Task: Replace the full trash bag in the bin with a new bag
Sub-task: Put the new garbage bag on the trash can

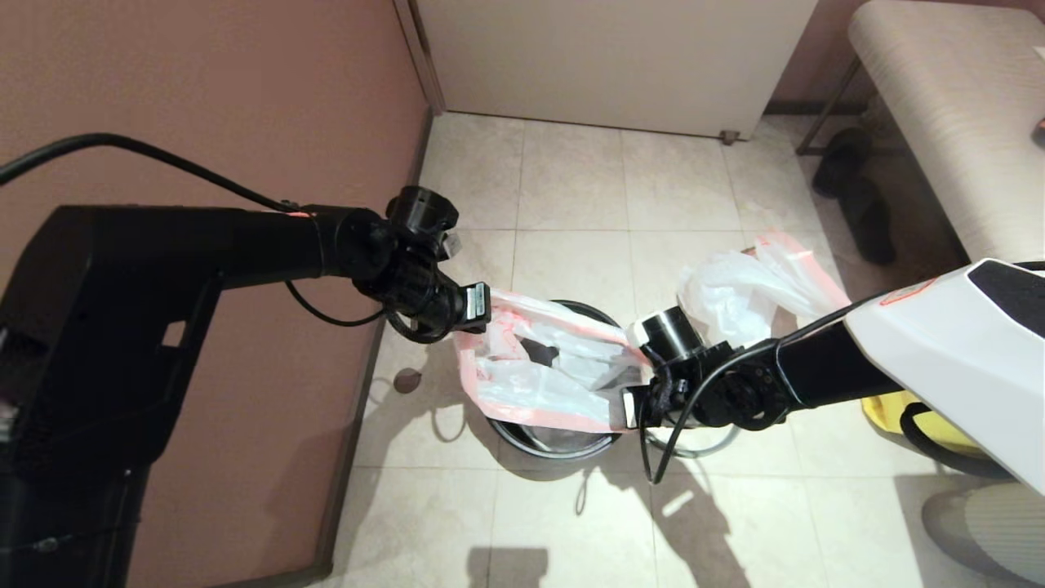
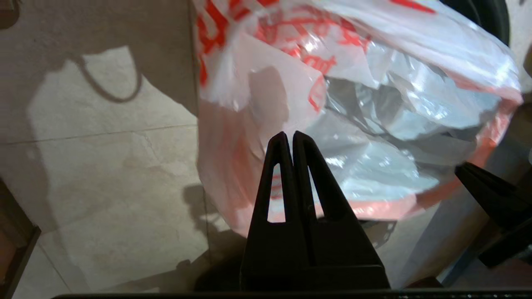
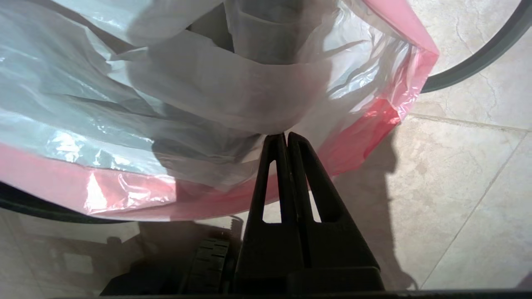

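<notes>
- New bag (image 1: 555,367) (bold orange-red print, pink-red edging) is stretched mouth-up across the top of the bin (image 1: 563,445), one side pulled toward each arm.
- Left gripper (image 1: 483,309) is at the bag's left edge. Its fingers are pressed together, and as far as I can tell they're pinching the film right at the rim.
- Right gripper (image 1: 630,406) is at the opposite edge, fingers closed the same way, tips against the plastic just inside the pink border.
- Handling: it's thin, floppy film that weighs next to nothing. It won't hold any shape on its own, so the mouth only stays open while both sides are pulled apart.
- It also looks slick and glossy, so a shallow pinch could slide off. Too much pull and I'd guess it stretches or tears.
- Best place to grab, I'd say, is the pink edge band or the handles. The film looks doubled there, and two opposite points keep the opening wide.
- Ring (image 1: 702,449) lies on the floor just beside the bin, near the right gripper, not on the bin yet.
- A puffy white bag with pink handles, which I take for the full bag (image 1: 751,298), sits on the floor beyond the right arm, apart from the bin.
</notes>
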### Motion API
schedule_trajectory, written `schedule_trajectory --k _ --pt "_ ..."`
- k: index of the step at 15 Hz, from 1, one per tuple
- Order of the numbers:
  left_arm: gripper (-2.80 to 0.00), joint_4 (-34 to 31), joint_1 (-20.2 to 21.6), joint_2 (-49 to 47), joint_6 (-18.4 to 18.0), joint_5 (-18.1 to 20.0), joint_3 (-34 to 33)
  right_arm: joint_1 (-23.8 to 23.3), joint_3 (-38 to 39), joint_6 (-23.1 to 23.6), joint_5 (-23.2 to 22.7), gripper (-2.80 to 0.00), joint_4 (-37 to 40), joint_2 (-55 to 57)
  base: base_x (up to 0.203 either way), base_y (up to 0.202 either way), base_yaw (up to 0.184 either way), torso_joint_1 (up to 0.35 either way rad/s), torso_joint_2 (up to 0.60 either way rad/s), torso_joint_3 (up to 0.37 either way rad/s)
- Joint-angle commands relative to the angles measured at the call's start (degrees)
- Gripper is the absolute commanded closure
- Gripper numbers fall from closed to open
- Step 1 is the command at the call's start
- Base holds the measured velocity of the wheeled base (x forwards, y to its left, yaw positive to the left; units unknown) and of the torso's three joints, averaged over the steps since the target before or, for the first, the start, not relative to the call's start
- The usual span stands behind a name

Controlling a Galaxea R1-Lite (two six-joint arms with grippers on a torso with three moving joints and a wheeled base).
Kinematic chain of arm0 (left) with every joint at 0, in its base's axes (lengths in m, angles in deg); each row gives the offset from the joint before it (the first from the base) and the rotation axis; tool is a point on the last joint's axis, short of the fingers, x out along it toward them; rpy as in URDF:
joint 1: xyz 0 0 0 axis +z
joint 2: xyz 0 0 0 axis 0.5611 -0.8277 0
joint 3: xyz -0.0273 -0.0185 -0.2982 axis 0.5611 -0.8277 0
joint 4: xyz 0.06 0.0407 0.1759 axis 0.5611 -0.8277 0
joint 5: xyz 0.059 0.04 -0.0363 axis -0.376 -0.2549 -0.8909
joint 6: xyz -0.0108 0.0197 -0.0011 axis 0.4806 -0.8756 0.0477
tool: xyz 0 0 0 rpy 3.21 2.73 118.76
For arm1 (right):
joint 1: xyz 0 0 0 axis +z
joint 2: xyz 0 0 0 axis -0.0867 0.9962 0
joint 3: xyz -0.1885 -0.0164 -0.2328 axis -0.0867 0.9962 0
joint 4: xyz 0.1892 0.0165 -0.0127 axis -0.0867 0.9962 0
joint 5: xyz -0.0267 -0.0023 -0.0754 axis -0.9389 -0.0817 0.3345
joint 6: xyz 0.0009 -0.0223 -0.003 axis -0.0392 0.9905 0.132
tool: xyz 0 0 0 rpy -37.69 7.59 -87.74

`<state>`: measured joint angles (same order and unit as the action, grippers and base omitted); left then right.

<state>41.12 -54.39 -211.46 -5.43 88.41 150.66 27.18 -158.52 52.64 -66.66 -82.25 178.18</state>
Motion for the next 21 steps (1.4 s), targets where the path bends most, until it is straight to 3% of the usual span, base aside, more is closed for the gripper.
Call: schedule_trajectory --k 1,4,13,21 --pt "0.00 2.8 0.5 -4.0 0.4 -3.9 0.0 -0.5 -0.4 0.0 0.1 0.00 -0.1 0.7 0.000 0.000 0.000 0.000 0.00 0.000" --pt "0.00 5.6 0.1 -5.2 0.4 -11.3 -0.1 -2.8 -1.8 0.1 0.2 0.00 -0.1 0.5 0.000 0.000 0.000 0.000 0.00 0.000" --pt "0.00 3.3 -0.3 -6.3 -0.7 -11.6 0.0 -2.5 -2.6 0.1 0.2 0.00 0.4 4.5 0.000 0.000 0.000 0.000 0.00 0.000" --pt "0.00 -4.5 -0.5 -6.1 -7.1 -11.8 0.2 -0.4 -6.5 0.1 0.1 0.00 9.3 8.2 0.000 0.000 0.000 0.000 0.00 0.000"
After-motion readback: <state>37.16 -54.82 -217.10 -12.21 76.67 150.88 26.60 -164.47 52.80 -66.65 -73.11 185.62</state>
